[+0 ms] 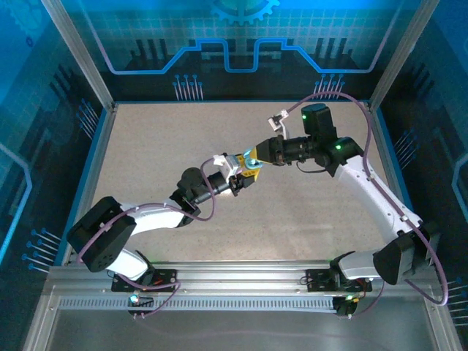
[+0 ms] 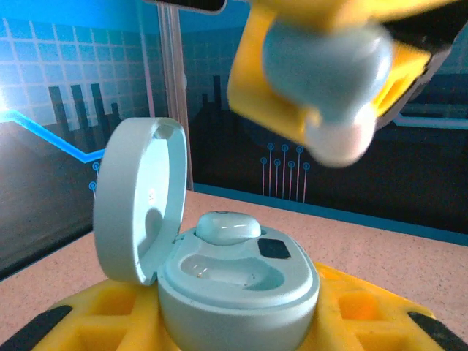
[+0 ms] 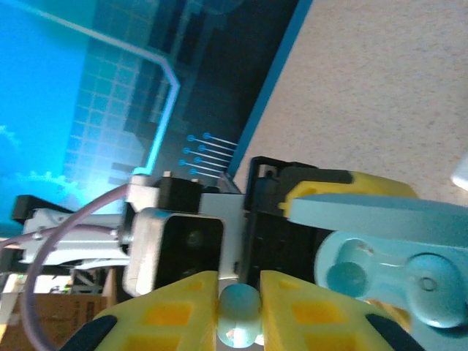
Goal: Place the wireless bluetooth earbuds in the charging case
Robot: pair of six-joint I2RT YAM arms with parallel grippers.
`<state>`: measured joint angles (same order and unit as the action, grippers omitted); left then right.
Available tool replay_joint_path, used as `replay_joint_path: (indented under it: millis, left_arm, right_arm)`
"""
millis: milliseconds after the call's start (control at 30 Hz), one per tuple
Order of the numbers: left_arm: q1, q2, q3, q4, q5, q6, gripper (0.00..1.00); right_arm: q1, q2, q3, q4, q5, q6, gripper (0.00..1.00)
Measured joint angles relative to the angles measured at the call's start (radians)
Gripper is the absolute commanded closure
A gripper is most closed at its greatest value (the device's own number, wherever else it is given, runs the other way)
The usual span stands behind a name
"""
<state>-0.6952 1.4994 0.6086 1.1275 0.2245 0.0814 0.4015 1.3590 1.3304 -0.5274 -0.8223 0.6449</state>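
Observation:
My left gripper is shut on a light teal charging case, its yellow fingers pressing both sides. The lid stands open at the left. One teal earbud sits in the far socket, and the near socket is empty. Just above the case, my right gripper is shut on a second teal earbud. In the left wrist view that earbud hangs white tip down between yellow fingers. Both grippers meet over the table's middle. The case lies below my right fingers.
The speckled beige table is ringed by a metal frame and blue patterned walls. The left wrist camera housing sits close behind the held earbud. A metal rail runs along the near edge.

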Motion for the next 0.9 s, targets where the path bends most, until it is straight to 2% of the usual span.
replay_joint_path:
  millis: [400,900]
  left_arm:
    - [-0.010,0.007,0.011,0.022,0.000,0.000,0.69]
    - [-0.011,0.007,0.011,0.019,-0.005,0.000,0.69]
  right_arm:
    - [0.037,0.028,0.025,-0.063,0.109,-0.050,0.78]
    - [0.039,0.028,0.026,-0.039,0.135,-0.036,0.78]
